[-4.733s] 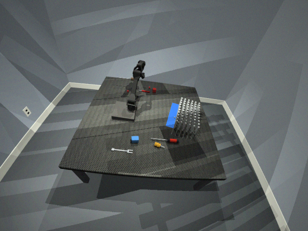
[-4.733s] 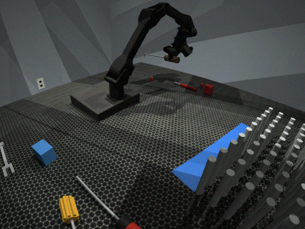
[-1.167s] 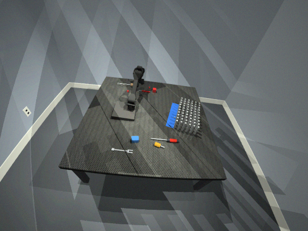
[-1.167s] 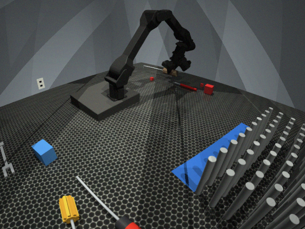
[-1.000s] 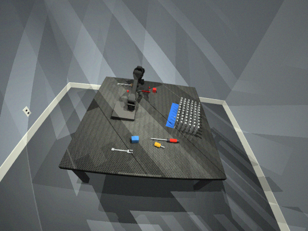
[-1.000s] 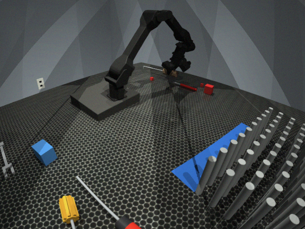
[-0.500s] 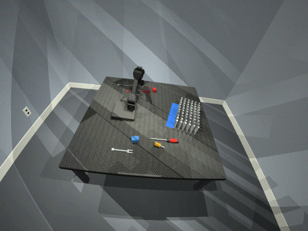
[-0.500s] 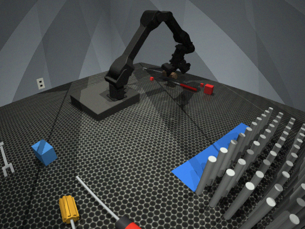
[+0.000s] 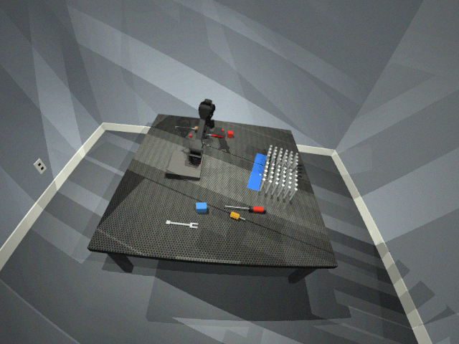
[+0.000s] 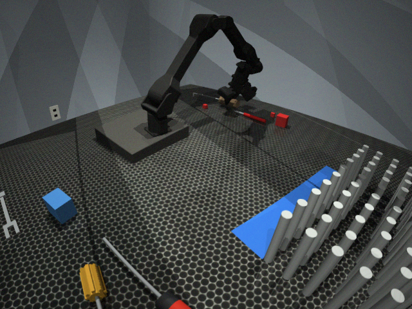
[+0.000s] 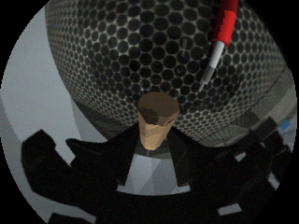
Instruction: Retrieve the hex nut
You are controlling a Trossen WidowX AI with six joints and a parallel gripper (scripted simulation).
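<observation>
My gripper (image 10: pixel 237 97) (image 11: pixel 153 126) is shut on the wooden handle (image 10: pixel 234 102) (image 11: pixel 159 133) (image 9: pixel 196 128) of a thin-rod tool, low over the far side of the table. Its rod points left in the exterior view. I cannot tell whether the handle touches the table. The standing metal spacers (image 9: pixel 277 172) (image 10: pixel 308 212) are upright in rows at the right. The blue taped strip (image 9: pixel 254 181) (image 10: pixel 256 232) lies in front of them. A tiny pale speck (image 9: pixel 259 174) shows at the strip's spacer side in the top view; I cannot tell whether it is the nut.
A red-handled tool (image 9: pixel 216 135) (image 10: pixel 254 117) (image 11: pixel 226 23) lies beside my gripper, near a red cube (image 9: pixel 230 134) (image 10: pixel 281 120). Nearer the front are a blue block (image 9: pixel 201 207) (image 10: pixel 60 205), a fork-ended tool (image 9: pixel 181 223), a yellow-handled tool (image 9: pixel 234 215) (image 10: pixel 93 282) and a red-black screwdriver (image 9: pixel 257 209).
</observation>
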